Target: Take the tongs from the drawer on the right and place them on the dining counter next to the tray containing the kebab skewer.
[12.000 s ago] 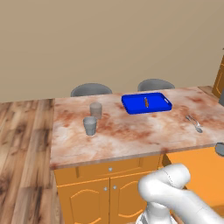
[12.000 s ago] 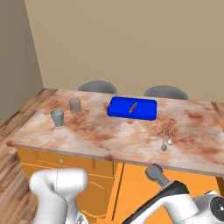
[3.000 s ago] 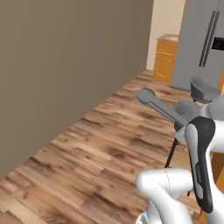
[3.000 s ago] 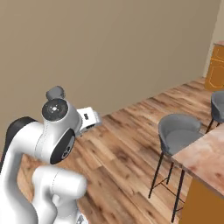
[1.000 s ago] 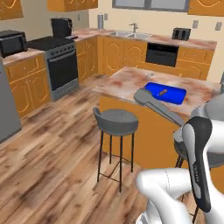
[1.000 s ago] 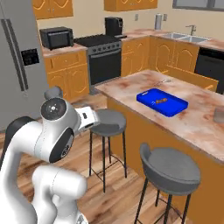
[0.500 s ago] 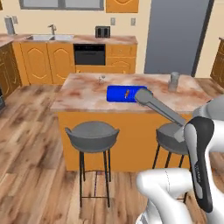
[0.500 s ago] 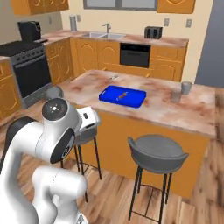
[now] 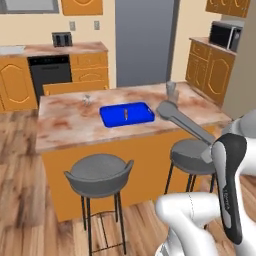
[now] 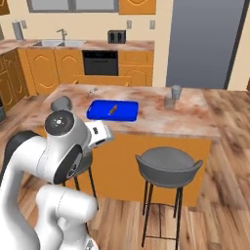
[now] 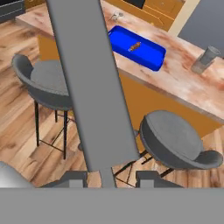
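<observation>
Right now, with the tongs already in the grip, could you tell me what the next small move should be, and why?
Probably drive the base closer to the dining counter. The gripper is shut on the tongs, but two stools stand between the robot and the counter, and the tray holding the kebab skewer looks beyond easy reach.

The blue tray [image 9: 127, 114] lies on the marbled surface [image 9: 65, 123], the kebab skewer [image 9: 126, 113] inside it. At its 3 o'clock, the grey tongs [image 9: 185, 123] reach in from the arm, scoop end just beside the tray. Two grey stools [image 9: 99, 173] stand below.
</observation>
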